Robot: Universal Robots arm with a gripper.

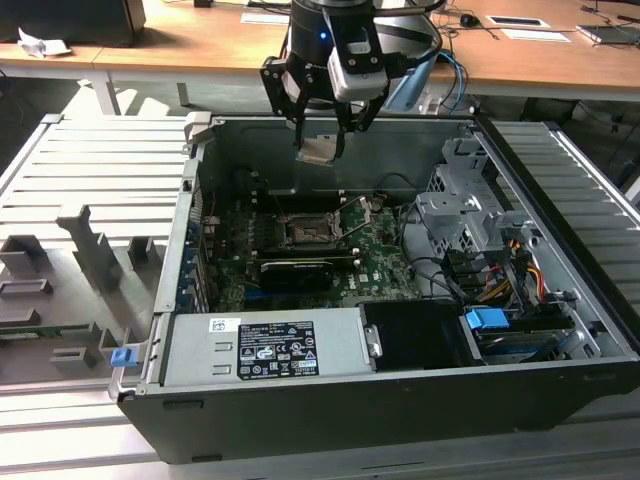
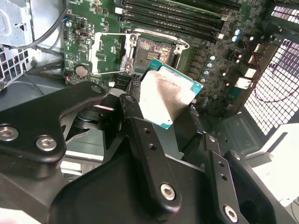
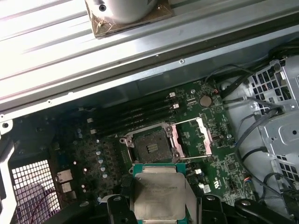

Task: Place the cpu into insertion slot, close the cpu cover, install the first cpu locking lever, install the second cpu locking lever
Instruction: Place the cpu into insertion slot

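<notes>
Black jointed metal gripper (image 2: pixel 163 112) is held above the large, open, dark-grey metal computer case (image 1: pixel 400 425), over the middle of its far wall. On the case floor lies the green circuit board (image 1: pixel 385 255). Near its middle the thin silvery square cpu cover (image 3: pixel 194 135) is swung open, just beside the small dark square insertion slot (image 3: pixel 149 147), which lies bare. The small thin square cpu (image 2: pixel 169 93), pale silvery-tan on its face, is clamped by its edges between the fingers, well apart from the slot.

A slip is judged possible, since only narrow edges are gripped. If the chip were set down askew or wrongly turned, the socket's contacts could be bent, and the raised cover could be struck.

The chip's underside is hidden, and the finger contact is masked by linkages. Whether the chip hangs level cannot be told, and the locking levers are hard to make out.
</notes>
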